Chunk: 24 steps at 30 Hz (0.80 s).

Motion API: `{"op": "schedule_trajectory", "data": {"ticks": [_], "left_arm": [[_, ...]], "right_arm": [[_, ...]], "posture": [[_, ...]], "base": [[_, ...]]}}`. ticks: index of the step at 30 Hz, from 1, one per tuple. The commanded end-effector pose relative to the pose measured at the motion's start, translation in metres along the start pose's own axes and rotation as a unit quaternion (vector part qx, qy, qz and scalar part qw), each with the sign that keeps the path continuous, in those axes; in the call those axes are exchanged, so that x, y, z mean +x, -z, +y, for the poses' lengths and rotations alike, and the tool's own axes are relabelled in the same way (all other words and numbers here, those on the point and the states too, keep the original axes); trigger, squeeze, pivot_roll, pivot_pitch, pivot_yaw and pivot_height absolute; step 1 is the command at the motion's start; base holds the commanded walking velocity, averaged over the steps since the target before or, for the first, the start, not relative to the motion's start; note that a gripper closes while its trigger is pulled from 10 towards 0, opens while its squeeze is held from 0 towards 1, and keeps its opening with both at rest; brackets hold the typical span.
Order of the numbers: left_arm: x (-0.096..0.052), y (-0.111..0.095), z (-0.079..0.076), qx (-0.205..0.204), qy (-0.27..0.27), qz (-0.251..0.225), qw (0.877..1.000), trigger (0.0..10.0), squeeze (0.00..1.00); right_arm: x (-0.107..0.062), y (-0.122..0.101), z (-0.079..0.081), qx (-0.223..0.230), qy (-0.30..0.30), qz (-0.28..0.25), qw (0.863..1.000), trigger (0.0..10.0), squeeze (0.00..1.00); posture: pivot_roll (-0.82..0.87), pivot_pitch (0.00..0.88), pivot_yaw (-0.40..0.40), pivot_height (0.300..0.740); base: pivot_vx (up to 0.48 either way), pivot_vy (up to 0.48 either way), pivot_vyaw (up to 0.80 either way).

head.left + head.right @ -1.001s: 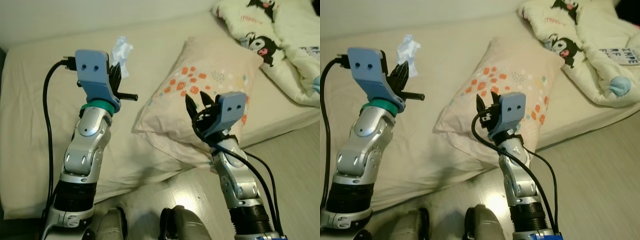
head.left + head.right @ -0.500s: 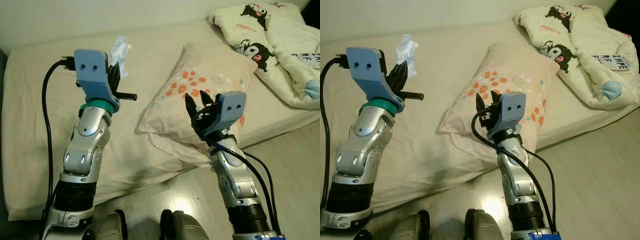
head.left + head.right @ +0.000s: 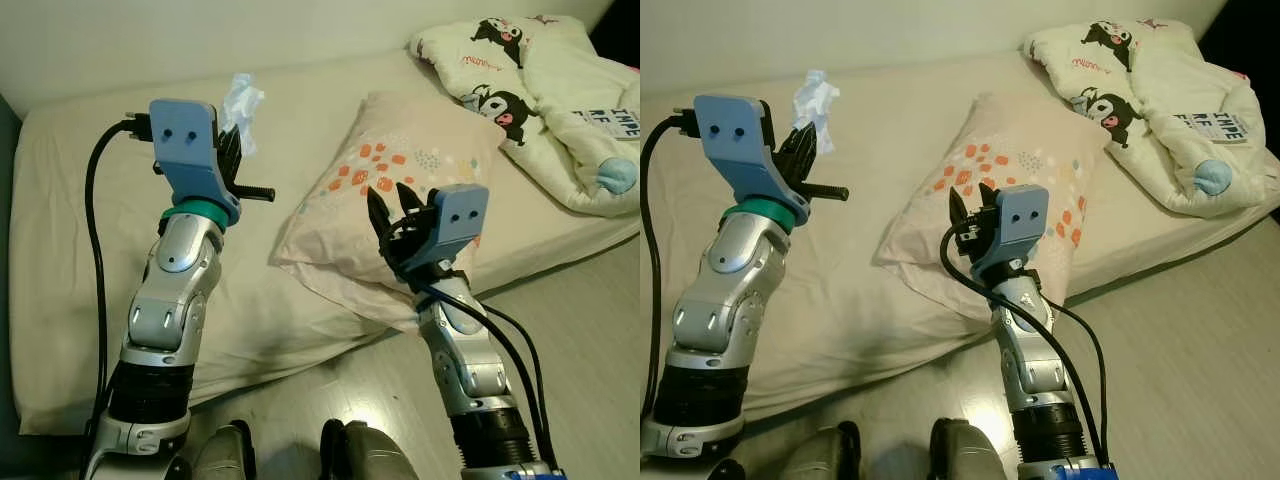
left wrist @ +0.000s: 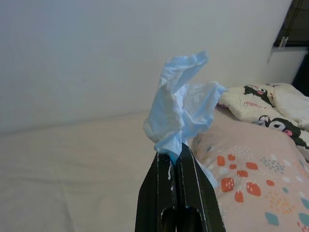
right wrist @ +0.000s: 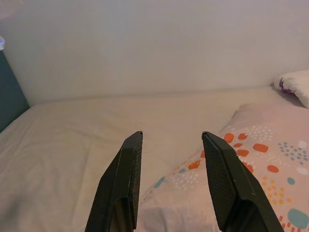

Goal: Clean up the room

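Across the upper part of the head views lies a bed [image 3: 90,200] with a cream sheet, set against a pale wall, with grey floor [image 3: 1180,340] at its near edge. Toward the bed's right end sits a bunched cream quilt [image 3: 560,100] printed with black-and-white cartoon figures, and beside it a pillow [image 3: 1010,170] with orange and teal spots overhangs the mattress edge. Raised above the sheet, the left tool [image 4: 175,157] has its two black fingers pressed together on a crumpled pale-blue tissue [image 4: 181,113], which sticks up from the tips clear of the bed. Over the pillow's near corner, the right tool [image 5: 171,145] is lifted with its fingers spread apart, holding nothing.
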<state>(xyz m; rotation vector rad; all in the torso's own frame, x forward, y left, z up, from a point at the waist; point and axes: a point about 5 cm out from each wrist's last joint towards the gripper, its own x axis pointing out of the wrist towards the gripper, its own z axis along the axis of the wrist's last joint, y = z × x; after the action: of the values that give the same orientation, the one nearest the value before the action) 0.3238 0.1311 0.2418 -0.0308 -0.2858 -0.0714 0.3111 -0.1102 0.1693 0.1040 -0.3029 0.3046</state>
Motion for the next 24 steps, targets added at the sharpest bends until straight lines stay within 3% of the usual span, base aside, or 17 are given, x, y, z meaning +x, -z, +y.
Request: {"op": "schedule_trajectory", "data": {"ticks": [1, 15, 24], "left_arm": [[-0.0023, 0.0050, -0.0014, 0.000, 0.004, 0.011, 1.000, 10.0, 0.00], [-0.0028, 0.0054, -0.0008, 0.002, 0.001, 0.012, 1.000, 10.0, 0.00], [-0.0029, 0.0060, -0.0005, 0.003, 0.000, 0.014, 1.000, 10.0, 0.00]], "right_arm": [[-0.0009, 0.0031, -0.0011, -0.003, 0.001, 0.004, 1.000, 10.0, 0.00], [-0.0006, 0.0045, -0.0007, -0.007, -0.002, 0.007, 1.000, 10.0, 0.00], [-0.0003, 0.0051, -0.0006, -0.007, -0.003, 0.007, 1.000, 10.0, 0.00]], "posture": [[-0.05, 0.068, -0.023, 0.740], [-0.05, 0.068, -0.023, 0.740], [-0.04, 0.064, -0.022, 0.740]], "base": [[0.000, 0.000, 0.00], [0.000, 0.000, 0.00], [-0.271, 0.000, 0.00]]}}
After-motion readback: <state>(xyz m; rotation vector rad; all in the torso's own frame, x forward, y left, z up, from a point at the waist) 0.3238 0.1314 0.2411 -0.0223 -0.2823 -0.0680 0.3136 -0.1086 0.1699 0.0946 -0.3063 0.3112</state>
